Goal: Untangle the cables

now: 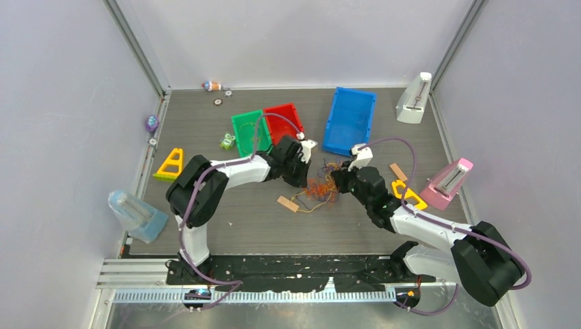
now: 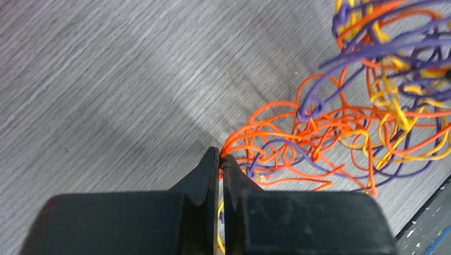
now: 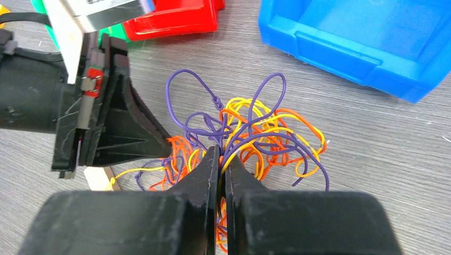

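The cables [image 1: 319, 186] are a tangled bunch of thin yellow, orange and purple wires on the grey table between the two arms. My left gripper [image 2: 219, 154] is shut on orange strands at the left edge of the bunch [image 2: 340, 122]. My right gripper [image 3: 222, 155] is shut on yellow, orange and purple strands in the middle of the bunch [image 3: 255, 133]. In the top view the left gripper [image 1: 303, 179] and the right gripper [image 1: 336, 182] face each other across the tangle. The left gripper [image 3: 159, 146] also shows in the right wrist view, touching the bunch's left side.
A tan block [image 1: 288, 203] lies just left of the tangle. A blue bin [image 1: 351, 120], red bin [image 1: 284, 118] and green bin [image 1: 248, 131] stand behind. Yellow pieces [image 1: 408, 193] [image 1: 170, 164], pink [image 1: 447, 184] and white [image 1: 414, 99] wedges, and a clear box [image 1: 136, 214] sit around.
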`<act>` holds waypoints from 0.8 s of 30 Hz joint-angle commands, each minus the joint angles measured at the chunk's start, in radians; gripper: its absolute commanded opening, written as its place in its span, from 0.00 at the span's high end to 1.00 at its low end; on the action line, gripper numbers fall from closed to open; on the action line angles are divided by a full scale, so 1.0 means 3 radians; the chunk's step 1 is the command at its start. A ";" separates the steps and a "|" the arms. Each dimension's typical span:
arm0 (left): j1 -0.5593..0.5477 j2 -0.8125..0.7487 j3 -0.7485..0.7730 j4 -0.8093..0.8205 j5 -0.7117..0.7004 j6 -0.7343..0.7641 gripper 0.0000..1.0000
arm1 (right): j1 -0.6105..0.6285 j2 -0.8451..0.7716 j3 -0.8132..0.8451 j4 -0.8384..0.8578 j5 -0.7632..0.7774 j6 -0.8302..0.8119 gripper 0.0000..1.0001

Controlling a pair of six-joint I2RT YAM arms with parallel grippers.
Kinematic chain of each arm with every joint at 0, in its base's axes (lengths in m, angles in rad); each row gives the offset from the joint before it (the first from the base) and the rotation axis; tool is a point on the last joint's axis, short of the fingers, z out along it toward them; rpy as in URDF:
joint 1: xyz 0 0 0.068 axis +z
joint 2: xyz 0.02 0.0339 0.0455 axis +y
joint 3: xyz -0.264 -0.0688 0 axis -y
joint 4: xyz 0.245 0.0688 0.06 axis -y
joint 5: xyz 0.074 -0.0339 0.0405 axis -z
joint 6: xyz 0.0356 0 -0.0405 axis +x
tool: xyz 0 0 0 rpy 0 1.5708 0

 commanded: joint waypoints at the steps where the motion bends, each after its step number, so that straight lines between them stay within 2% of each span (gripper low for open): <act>1: -0.0011 -0.0419 -0.0213 0.0114 -0.0209 0.0036 1.00 | -0.0005 -0.0122 0.0095 0.0040 0.0254 0.0057 0.95; 7: 0.0007 -0.1324 -0.1039 0.0840 -0.0982 -0.0045 1.00 | -0.0035 -0.0080 0.0245 -0.0457 0.0950 0.0259 0.95; 10: 0.0028 -0.1751 -0.1405 0.1033 -0.1733 -0.0134 1.00 | -0.0069 -0.0170 0.0224 -0.0616 0.1330 0.0459 0.95; 12: 0.0095 -0.2029 -0.1613 0.1132 -0.2010 -0.0234 1.00 | -0.0096 -0.0279 0.0150 -0.0606 0.1455 0.0538 0.95; 16: 0.0246 -0.2550 -0.2110 0.1504 -0.2189 -0.0402 1.00 | -0.0148 -0.0479 -0.0002 -0.0565 0.1589 0.0639 0.95; 24: 0.0319 -0.3287 -0.2642 0.1889 -0.2602 -0.0531 1.00 | -0.0228 -0.0991 -0.0255 -0.0710 0.2121 0.0901 0.95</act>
